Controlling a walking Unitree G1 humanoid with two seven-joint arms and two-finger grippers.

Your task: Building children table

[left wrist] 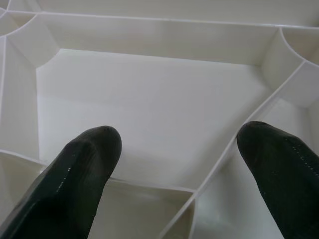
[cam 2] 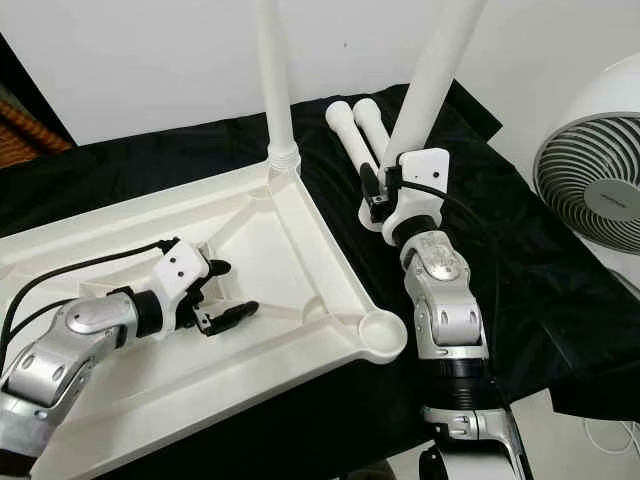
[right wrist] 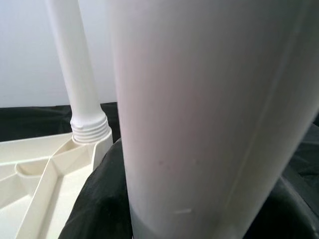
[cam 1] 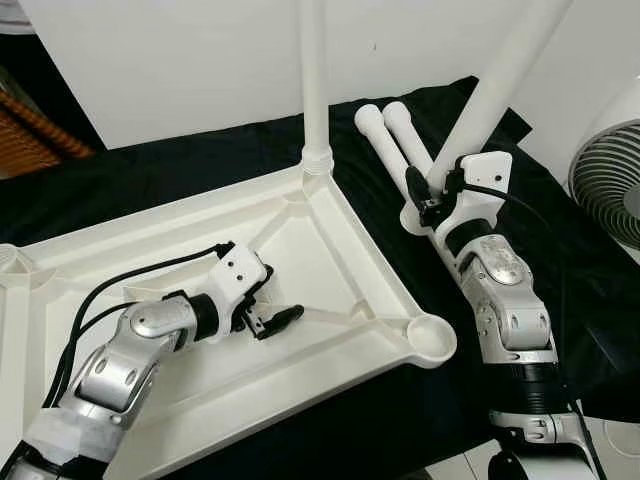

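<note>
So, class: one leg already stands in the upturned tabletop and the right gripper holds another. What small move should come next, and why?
Probably carry the held leg in the right gripper toward the empty corner socket nearby, since the far corner already bears a leg and the left gripper moves over the tabletop.

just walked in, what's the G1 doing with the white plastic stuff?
It's assembling a children's table. The white tabletop lies upside down on black cloth, with one leg already standing in its far corner socket. The right gripper holds a second leg tilted above the cloth. Two more legs lie beside it. The left gripper moves open over the tabletop's ribbed underside. The near corner socket is empty.
</note>
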